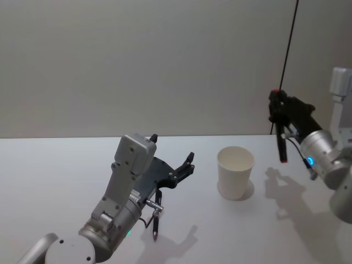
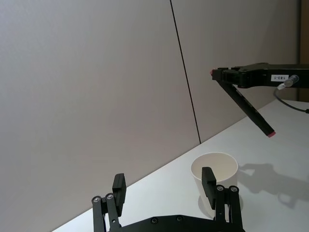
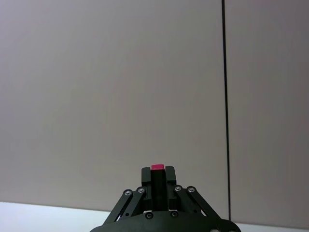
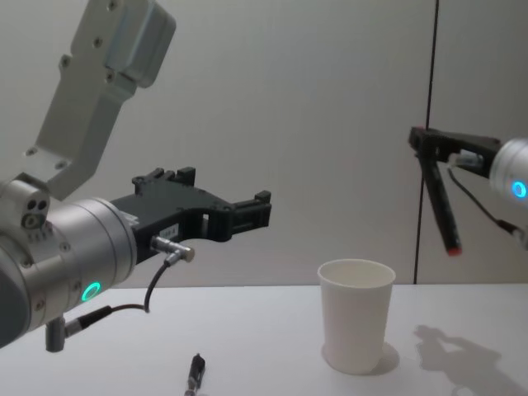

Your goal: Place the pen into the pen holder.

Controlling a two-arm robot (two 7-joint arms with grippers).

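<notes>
Nearest the robot, the left gripper (image 2: pixel 163 180) hovers well above the table (image 1: pixel 66 165) with its fingers spread and nothing between them, pointing towards the cup and a little short of it. Beneath that arm a thin dark object (image 1: pixel 156 223) lies on the table; what it is cannot be told. Further out stands the cup (image 1: pixel 235 171), upright, mouth open, apparently empty. Beyond and to the right of the cup, the right gripper (image 1: pixel 278 102) is raised well above rim height, pressed together on the upper end of the pen (image 1: pixel 282 143), which hangs down at a slight tilt, its red tip clear of the cup and off to one side. Hazards, as judged: the pen is pinched at one end only, so it may swing or pivot during the sideways move and arrive off line. A tip meeting the rim or wall could topple or push such a light cup. Release before the tip is inside the mouth would drop the pen onto the table. The left gripper, near the cup, could knock it if it moved.
</notes>
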